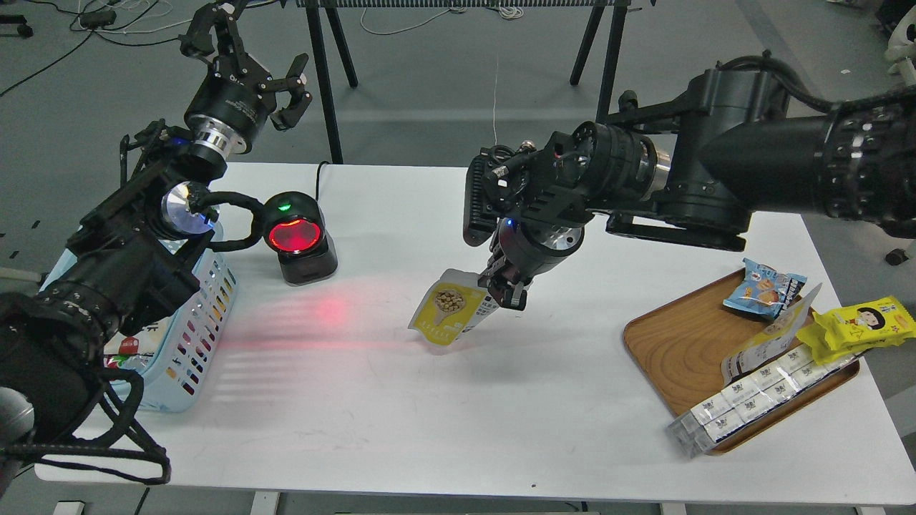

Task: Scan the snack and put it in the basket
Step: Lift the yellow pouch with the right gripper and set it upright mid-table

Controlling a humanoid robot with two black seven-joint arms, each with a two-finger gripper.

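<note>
My right gripper [505, 288] is shut on the right edge of the snack [449, 315], a small yellow pouch picturing tan beans in a scoop. It holds the pouch tilted just above the middle of the white table, right of the scanner [300, 239], whose red window glows and throws red light on the table up to the pouch. The light blue basket [197, 322] stands at the table's left edge, mostly hidden by my left arm. My left gripper [250, 54] is open and empty, raised beyond the table's far left corner.
A brown wooden tray [687, 343] at the right holds a small blue packet [762, 286], a bright yellow packet with a girl's face [862, 322], another pouch [769, 340] and a long clear box [751, 400]. Black table legs [605, 79] stand behind.
</note>
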